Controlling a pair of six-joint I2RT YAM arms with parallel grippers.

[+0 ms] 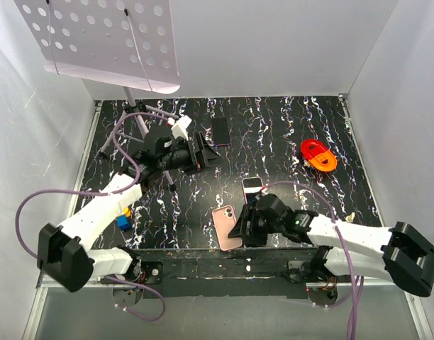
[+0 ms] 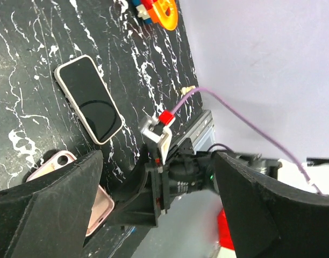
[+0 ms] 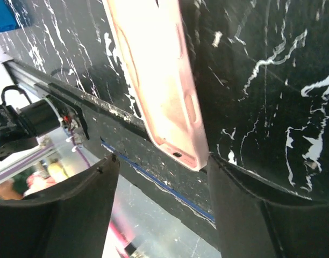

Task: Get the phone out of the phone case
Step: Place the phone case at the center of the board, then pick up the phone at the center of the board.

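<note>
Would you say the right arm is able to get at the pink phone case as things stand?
Probably yes: the right end effector is open right next to the pink phone case, with nothing between them.

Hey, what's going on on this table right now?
The job here is getting a phone out of its case. The pink case lies flat near the front edge of the table, with the right gripper open right beside it, holding nothing. A phone lies screen-up just behind, apart from the case. The left gripper hovers open farther back, also empty.
</note>
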